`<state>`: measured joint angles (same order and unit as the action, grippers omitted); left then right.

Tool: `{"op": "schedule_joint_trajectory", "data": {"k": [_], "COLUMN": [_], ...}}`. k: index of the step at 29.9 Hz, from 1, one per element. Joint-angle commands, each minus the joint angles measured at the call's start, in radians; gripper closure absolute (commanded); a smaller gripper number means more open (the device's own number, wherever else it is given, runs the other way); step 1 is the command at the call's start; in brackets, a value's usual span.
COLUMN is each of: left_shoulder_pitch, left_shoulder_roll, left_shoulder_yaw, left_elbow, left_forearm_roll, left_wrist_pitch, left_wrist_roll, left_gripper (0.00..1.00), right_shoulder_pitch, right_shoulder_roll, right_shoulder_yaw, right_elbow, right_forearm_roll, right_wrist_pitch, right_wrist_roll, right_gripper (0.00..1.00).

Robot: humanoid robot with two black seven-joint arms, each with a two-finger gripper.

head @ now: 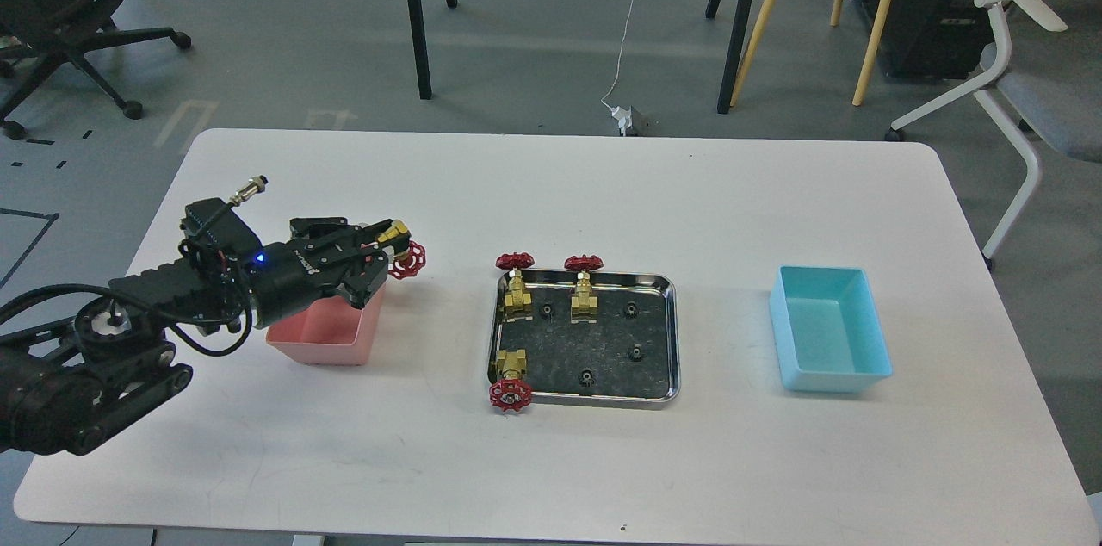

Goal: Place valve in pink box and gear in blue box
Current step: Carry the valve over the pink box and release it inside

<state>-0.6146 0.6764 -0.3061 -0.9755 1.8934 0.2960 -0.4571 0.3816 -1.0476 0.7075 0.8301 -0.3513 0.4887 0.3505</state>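
Observation:
My left gripper [389, 246] is shut on a valve [403, 251] with a brass body and red handwheel, held in the air over the far right corner of the pink box [323, 332]. Three more valves stand in the steel tray [667, 339]: two at its far edge [515, 281] [584, 283] and one at its near left corner [510, 381]. Several tiny black gears lie in the tray, among them one at the far left [547, 309], one at the far right [631, 309] and one near the front [586, 376]. The blue box [828, 329] stands empty at the right. My right gripper is out of view.
The white table [551, 460] carries the pink box at the left, the tray in the middle and the blue box at the right. Beyond the far edge are chair legs, stand legs and cables on the floor.

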Motion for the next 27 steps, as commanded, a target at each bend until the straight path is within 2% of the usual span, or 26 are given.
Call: {"op": "schedule_joint_trajectory", "data": {"k": [1,5,19,23,27], "left_shoulder_pitch": [0.004,0.004,0.093,0.093,0.093], "left_shoulder_roll": [0.038,0.081,0.069,0.049,0.028], "left_shoulder_yaw": [-0.001,0.002,0.016,0.013,0.004], "left_elbow": [0.005,0.006,0.086,0.097,0.097], "left_forearm_roll": [-0.037,-0.071,-0.079,-0.08,-0.085], "left_wrist_pitch": [0.005,0.003,0.005,0.005,0.005], "left_wrist_roll": [0.005,0.011,0.006,0.005,0.003], "left_gripper": [0.76,0.76,0.72,0.57,0.36], "right_shoulder_pitch": [0.008,0.02,0.034,0.039,0.043], "right_shoulder_roll": [0.001,0.001,0.008,0.008,0.009], "right_shoulder_yaw": [0.0,-0.002,-0.002,-0.002,-0.002], "right_elbow": [0.0,0.0,0.0,0.001,0.0], "right_forearm_roll": [0.0,-0.002,-0.015,-0.017,-0.017], "right_wrist_pitch": [0.0,0.0,0.0,0.0,0.0], "right_wrist_roll": [-0.001,-0.018,-0.027,-0.027,-0.027], "right_gripper": [0.01,0.01,0.01,0.01,0.01]}}
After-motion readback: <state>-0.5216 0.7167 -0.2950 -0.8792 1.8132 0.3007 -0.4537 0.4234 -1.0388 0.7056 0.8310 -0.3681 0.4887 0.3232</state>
